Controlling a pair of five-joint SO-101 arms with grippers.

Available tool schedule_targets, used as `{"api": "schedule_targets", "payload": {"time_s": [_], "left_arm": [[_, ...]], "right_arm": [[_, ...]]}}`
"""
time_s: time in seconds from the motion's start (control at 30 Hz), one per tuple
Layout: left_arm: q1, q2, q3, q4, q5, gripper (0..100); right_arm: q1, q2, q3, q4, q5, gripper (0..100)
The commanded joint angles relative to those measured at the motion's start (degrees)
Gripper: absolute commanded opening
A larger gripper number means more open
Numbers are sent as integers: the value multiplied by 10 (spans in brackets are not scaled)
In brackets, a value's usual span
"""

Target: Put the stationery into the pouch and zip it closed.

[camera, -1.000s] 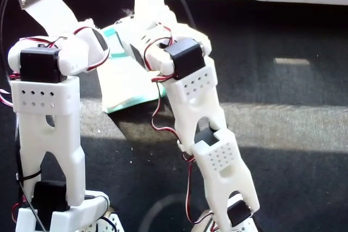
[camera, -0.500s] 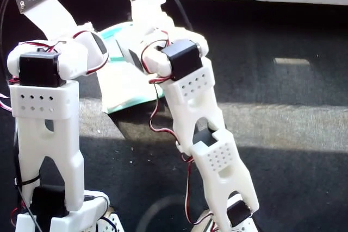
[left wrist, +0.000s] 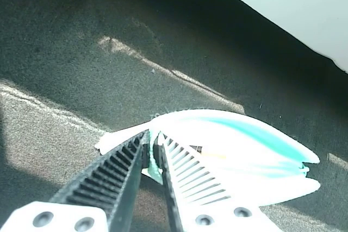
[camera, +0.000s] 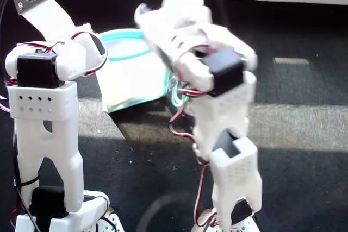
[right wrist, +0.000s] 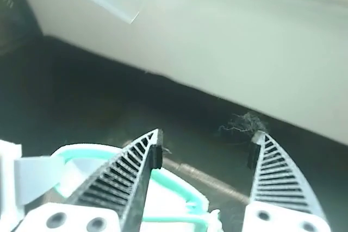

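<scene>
Fingers of left gripper (left wrist: 151,138) clamped shut on edge of translucent white plastic pouch with teal zip rim (left wrist: 244,134); right gripper (right wrist: 206,148) fingers spread wide, pouch beyond one finger.

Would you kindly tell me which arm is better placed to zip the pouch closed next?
Right, probably: the right gripper is open and free above the pouch, while the left gripper is shut on the pouch's edge, holding it in place.

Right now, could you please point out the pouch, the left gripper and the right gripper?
pouch (camera: 133,80), high view, on its pale flat side.
left gripper (left wrist: 152,138), left wrist view, midway between its fingertips.
right gripper (right wrist: 206,148), right wrist view, midway between its open fingertips.
</scene>
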Motion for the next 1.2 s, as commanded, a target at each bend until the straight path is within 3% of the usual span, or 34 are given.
{"api": "schedule_targets", "payload": {"time_s": [0.0, 0.27, 0.5, 0.63, 0.9, 1.17], "left_arm": [[0, 0, 0, 1, -5, 13], [0, -1, -11, 1, -5, 13], [-1, 1, -10, 1, -5, 13], [-1, 3, -9, -1, -5, 13], [-2, 3, -10, 0, -5, 13], [0, 3, -13, -3, -5, 13]], "right_arm": [[76, -44, -51, -22, 3, 252], [145, 107, -51, 54, 11, 252], [152, 218, 1, 55, 140, 216], [137, 176, 111, 56, 165, 217], [76, -51, 502, 51, 230, 217], [64, -112, 669, -96, 232, 217]]}}
